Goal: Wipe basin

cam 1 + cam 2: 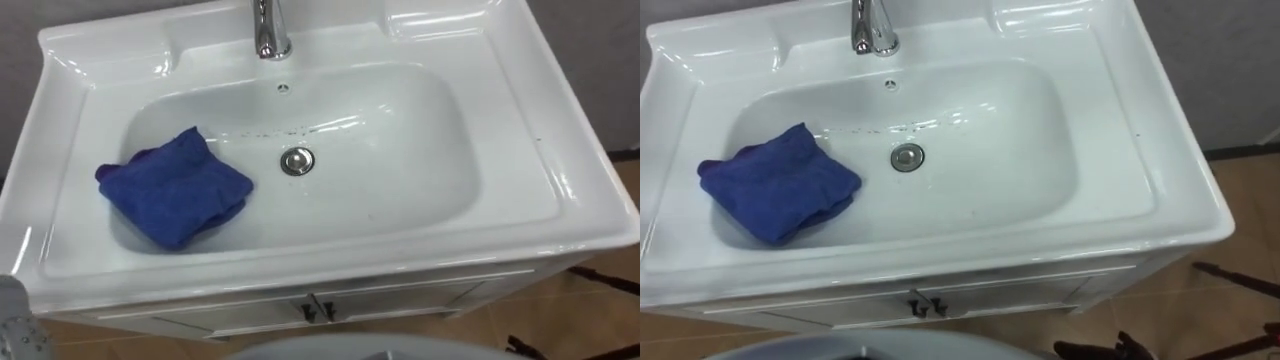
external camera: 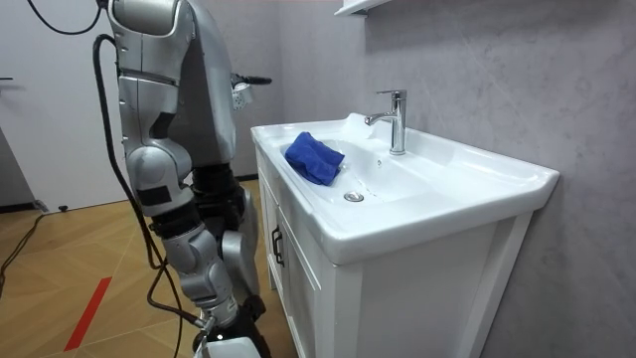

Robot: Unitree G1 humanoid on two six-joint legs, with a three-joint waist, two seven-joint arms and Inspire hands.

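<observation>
A crumpled blue cloth (image 1: 175, 198) lies inside the white basin (image 1: 400, 200) against its left wall, left of the drain (image 1: 297, 161). No hand touches it. In the room view the cloth (image 2: 314, 157) rests at the far end of the basin (image 2: 437, 189). I stand right in front of the vanity. My left hand (image 2: 243, 86) is held up beside my body, short of the basin's edge, fingers straight and holding nothing. A part of my right hand (image 1: 1105, 349) shows low down, in front of the cabinet and below the basin's front rim.
A chrome tap (image 1: 268, 30) stands at the back middle of the basin, with an overflow hole (image 1: 284, 88) below it. Two cabinet doors with dark handles (image 1: 318, 312) sit under the rim. Wooden floor (image 1: 590, 320) lies to the right, a grey wall (image 2: 517, 80) behind.
</observation>
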